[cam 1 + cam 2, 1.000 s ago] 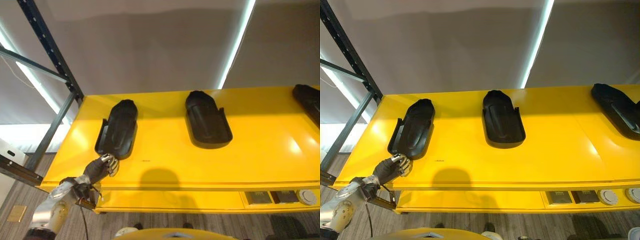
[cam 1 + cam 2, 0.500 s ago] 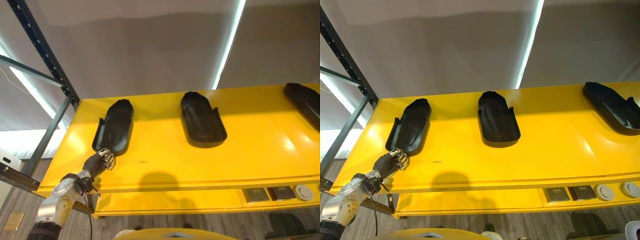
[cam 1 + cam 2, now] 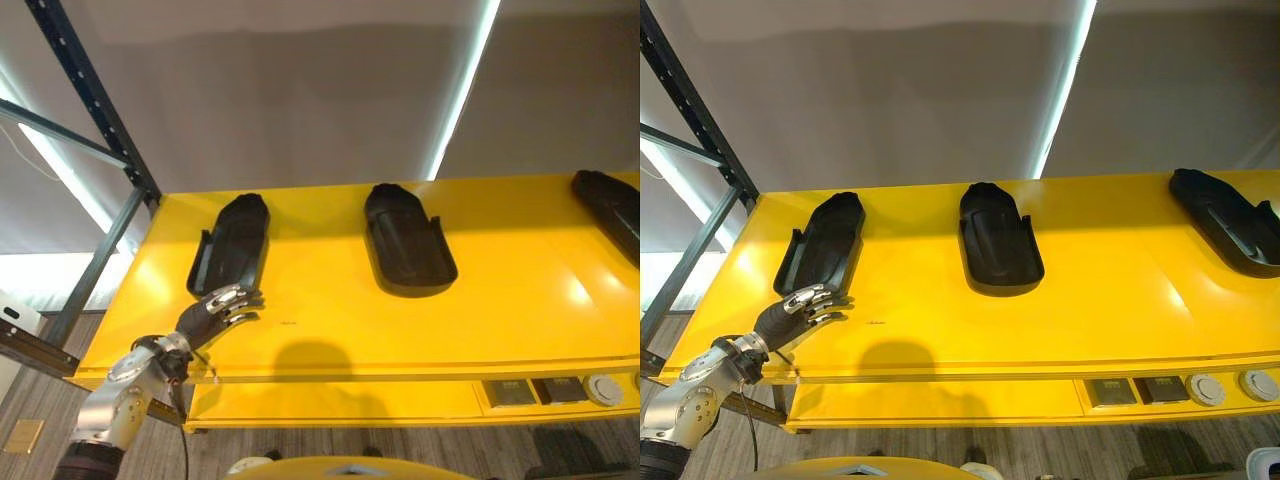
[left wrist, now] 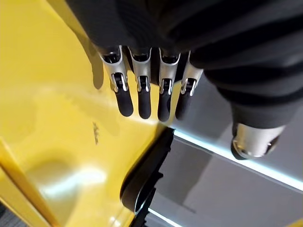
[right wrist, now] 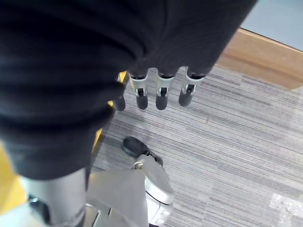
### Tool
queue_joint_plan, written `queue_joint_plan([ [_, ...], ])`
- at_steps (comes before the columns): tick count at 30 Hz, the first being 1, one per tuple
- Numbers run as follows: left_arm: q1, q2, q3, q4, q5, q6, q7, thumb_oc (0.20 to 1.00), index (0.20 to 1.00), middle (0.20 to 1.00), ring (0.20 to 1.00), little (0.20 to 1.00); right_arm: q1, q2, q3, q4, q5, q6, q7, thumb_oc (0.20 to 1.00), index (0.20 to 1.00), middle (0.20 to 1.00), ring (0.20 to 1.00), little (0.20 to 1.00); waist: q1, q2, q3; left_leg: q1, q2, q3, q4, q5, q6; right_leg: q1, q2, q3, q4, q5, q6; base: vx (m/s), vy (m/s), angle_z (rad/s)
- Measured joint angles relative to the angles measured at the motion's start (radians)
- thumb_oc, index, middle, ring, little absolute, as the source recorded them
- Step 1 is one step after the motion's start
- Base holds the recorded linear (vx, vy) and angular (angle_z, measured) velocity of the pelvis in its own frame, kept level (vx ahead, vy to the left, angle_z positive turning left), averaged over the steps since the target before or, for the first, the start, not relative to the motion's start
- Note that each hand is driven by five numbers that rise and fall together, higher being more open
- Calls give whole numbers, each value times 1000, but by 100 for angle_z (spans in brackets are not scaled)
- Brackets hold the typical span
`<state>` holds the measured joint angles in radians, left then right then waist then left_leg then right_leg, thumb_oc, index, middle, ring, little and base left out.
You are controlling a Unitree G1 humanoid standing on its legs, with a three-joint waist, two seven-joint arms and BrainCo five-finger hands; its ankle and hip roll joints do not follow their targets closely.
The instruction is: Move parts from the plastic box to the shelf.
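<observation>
Three black moulded parts lie on the yellow shelf (image 3: 330,320): a left part (image 3: 232,255), a middle part (image 3: 405,240) and a right part (image 3: 610,205) at the view's edge. My left hand (image 3: 215,308) hovers over the shelf just before the near end of the left part, open with its fingers spread and holding nothing. In the left wrist view its fingers (image 4: 142,94) reach out straight over the yellow surface, with the black part (image 4: 147,175) past them. My right hand (image 5: 161,90) hangs over grey carpet, fingers relaxed and empty.
A dark blue rack upright (image 3: 95,100) with cross braces stands at the shelf's left end. Sockets and round fittings (image 3: 560,390) sit in the front panel under the shelf's right side. A grey wall rises behind the shelf.
My left hand, curled at the near end of the left part before, has opened and spread its fingers, apart from the part. The view shifted slightly.
</observation>
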<state>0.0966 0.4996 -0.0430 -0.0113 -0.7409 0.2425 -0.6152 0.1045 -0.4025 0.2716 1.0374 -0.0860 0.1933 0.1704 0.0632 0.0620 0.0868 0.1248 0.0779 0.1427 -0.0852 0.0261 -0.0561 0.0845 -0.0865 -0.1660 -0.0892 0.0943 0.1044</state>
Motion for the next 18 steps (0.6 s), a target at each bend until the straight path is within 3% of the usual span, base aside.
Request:
queue_joint_plan([
  [8,-1,85,-16,-106,-1,46,-221,1000,1000,1000,1000,1000,-9,0,1,3,0,-2,0,1000,1000,1000,1000,1000,3,9,-6,-1,0,-4,0,0,0,1,0,-4,0,0,0,-43,-9,1],
  [12,4,98,-91,-107,-63,127,-377,1000,1000,1000,1000,1000,-16,0,6,12,1,-2,0,1000,1000,1000,1000,1000,9,9,-8,-2,0,-4,0,0,-1,0,0,-4,0,0,0,-33,-11,0],
  [18,110,101,-127,-28,-143,210,-472,1000,1000,1000,1000,1000,-15,-3,31,19,5,7,2,1000,1000,1000,1000,1000,17,4,-25,-5,0,-5,0,-1,-1,-2,1,-4,0,-3,0,-46,-20,0],
])
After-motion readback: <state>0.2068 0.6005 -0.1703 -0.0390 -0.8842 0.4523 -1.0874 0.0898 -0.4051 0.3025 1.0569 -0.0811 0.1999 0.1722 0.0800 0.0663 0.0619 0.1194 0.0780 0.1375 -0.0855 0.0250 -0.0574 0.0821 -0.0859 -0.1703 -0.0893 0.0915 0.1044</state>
